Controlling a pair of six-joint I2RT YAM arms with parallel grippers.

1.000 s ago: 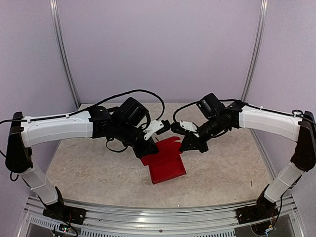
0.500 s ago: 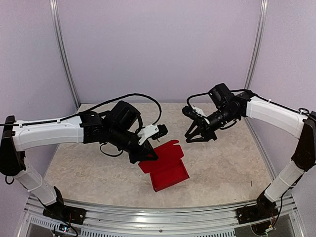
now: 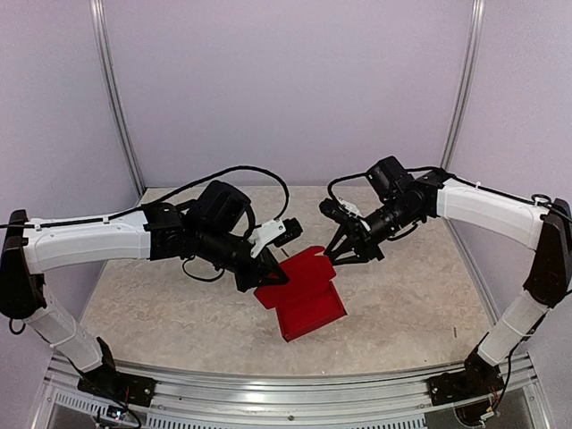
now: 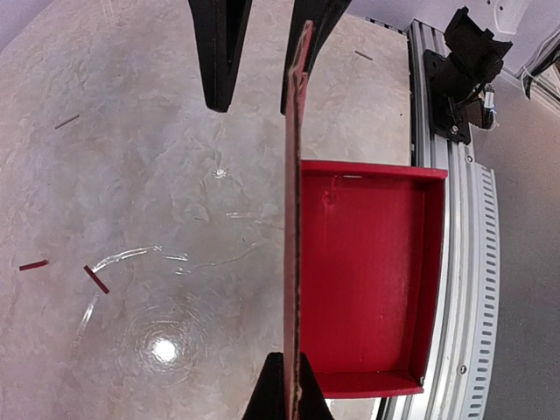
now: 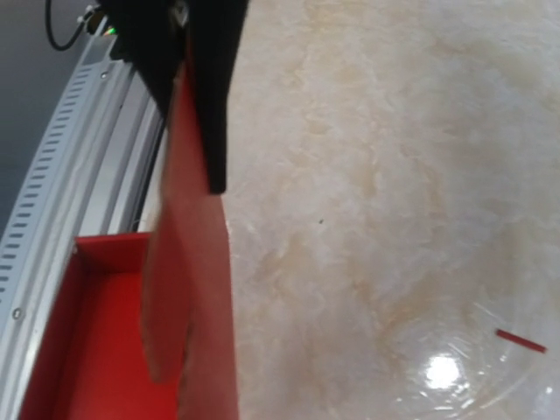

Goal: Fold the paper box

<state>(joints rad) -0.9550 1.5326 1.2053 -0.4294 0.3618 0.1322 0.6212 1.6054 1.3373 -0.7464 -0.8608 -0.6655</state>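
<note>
The paper box (image 3: 308, 299) is a bright red shallow tray with an upright back flap (image 3: 304, 266), lifted off the table near its middle. My left gripper (image 3: 271, 277) is shut on the flap's left end. In the left wrist view the pinch (image 4: 293, 398) is at the bottom, the flap (image 4: 293, 219) runs edge-on and the tray (image 4: 367, 280) faces right. My right gripper (image 3: 344, 256) stands open at the flap's far end. Its two black fingers (image 4: 219, 52) are spread, with the card against one. The right wrist view shows the blurred flap (image 5: 192, 289) and tray (image 5: 96, 350), not its own fingers.
Small red paper scraps (image 4: 96, 278) (image 5: 521, 341) lie on the marbled tabletop (image 3: 161, 295). An aluminium rail (image 3: 286, 393) runs along the near edge, close under the tray. Metal posts (image 3: 116, 98) and purple walls stand behind.
The right gripper let go, opened and pulled up to the right, then came back down-left to the flap's far end. The left gripper carried the box slightly right.
</note>
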